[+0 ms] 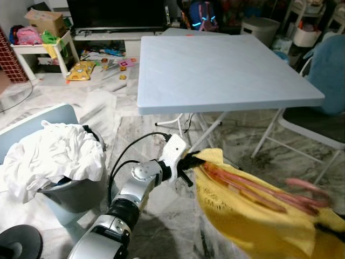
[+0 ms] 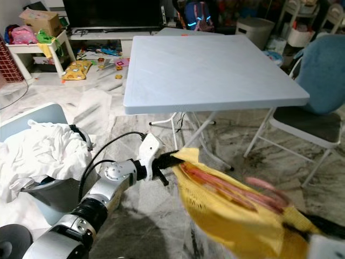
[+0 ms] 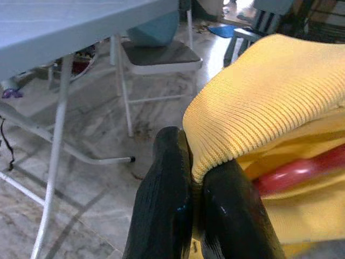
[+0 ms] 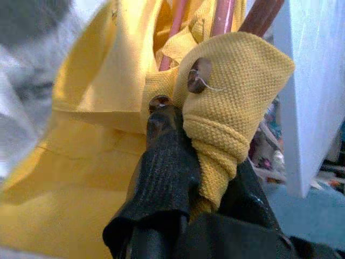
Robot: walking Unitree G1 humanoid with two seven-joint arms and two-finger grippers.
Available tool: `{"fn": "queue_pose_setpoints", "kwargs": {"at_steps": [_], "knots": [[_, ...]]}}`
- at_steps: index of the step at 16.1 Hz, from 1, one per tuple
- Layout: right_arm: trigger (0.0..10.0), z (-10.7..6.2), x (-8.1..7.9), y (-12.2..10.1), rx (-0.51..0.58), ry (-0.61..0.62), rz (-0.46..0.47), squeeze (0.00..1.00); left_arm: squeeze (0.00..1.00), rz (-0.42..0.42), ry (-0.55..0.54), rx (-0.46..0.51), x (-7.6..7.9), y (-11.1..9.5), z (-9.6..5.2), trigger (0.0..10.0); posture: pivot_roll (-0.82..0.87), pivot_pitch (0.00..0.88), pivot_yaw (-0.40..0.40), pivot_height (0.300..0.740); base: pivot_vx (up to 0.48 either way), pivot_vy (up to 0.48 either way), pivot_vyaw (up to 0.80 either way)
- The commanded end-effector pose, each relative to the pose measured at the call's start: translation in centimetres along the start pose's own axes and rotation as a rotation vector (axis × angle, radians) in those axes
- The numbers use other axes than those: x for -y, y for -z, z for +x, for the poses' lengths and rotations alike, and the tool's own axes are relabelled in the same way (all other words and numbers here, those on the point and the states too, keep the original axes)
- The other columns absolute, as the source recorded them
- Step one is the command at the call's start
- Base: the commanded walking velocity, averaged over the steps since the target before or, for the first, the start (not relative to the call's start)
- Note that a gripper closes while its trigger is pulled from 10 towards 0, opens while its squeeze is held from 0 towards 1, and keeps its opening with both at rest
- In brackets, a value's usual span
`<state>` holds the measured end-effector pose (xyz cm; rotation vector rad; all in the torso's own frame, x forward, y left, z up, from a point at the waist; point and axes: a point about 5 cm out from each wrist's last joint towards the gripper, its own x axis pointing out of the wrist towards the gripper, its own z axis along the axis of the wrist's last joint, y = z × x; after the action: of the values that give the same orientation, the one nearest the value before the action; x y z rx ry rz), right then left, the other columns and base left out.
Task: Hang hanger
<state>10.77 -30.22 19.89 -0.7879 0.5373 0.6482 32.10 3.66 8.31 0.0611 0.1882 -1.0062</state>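
while the yellow shirt [image 1: 259, 216] hangs low in front of the robot, the left hand [image 1: 190, 162] is clamped on its ribbed edge and the right hand [image 4: 188, 178] pinches the buttoned fabric. a red hanger [image 1: 253, 189] lies inside the shirt. left of it stands a basket [image 1: 64, 191] of white laundry [image 1: 51, 154]. beyond is the pale blue folding table [image 1: 221, 70], with a chair [image 1: 318, 108] to its right.

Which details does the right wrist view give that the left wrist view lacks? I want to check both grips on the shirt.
Right wrist alone: two brown buttons on the fabric bunched in the right hand. Left wrist alone: the left hand pinching a ribbed hem, plus a folding chair and table legs. Both: the yellow shirt clamped between black fingers, and the pink hanger inside it.
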Motion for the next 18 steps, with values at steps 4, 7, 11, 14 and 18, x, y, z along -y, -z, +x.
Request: {"fn": "queue_pose_setpoints", "kwargs": {"at_steps": [4, 7, 11, 14, 18], "knots": [[10.0, -5.2, 2.4, -0.3, 0.039, 0.090, 0.100, 0.00, 0.00, -0.037, -0.139, -0.041, -2.5, 0.9, -2.0, 0.0, -0.11, 0.000, -0.016, 0.740, 0.000, 0.000, 0.00], [10.0, -5.3, 2.6, -1.5, 0.196, 0.110, 0.173, 0.00, 0.00, -0.060, -0.109, -0.049, -2.1, 1.0, -1.7, 3.5, -0.10, 0.000, -0.015, 0.740, 0.000, 0.000, 0.00], [10.0, -1.7, 3.6, -3.4, 0.389, 0.269, 0.260, 0.00, 1.00, -0.096, -0.174, -0.004, -2.5, 0.3, -1.4, 10.0, -0.10, 0.000, -0.018, 0.740, 0.000, 0.000, 0.00], [10.0, 3.1, 3.7, -3.8, 0.418, 0.397, 0.341, 0.00, 1.00, -0.039, -0.148, 0.008, -2.0, 0.0, -1.2, 10.0, -0.09, 0.000, -0.021, 0.740, 0.000, 0.000, 0.00], [10.0, 7.9, 2.5, -5.0, 0.403, 0.387, 0.361, 0.00, 1.00, 0.054, -0.114, 0.029, -1.6, -0.7, -1.0, 10.0, -0.07, 0.000, -0.024, 0.740, 0.000, 0.000, 0.00]]}}
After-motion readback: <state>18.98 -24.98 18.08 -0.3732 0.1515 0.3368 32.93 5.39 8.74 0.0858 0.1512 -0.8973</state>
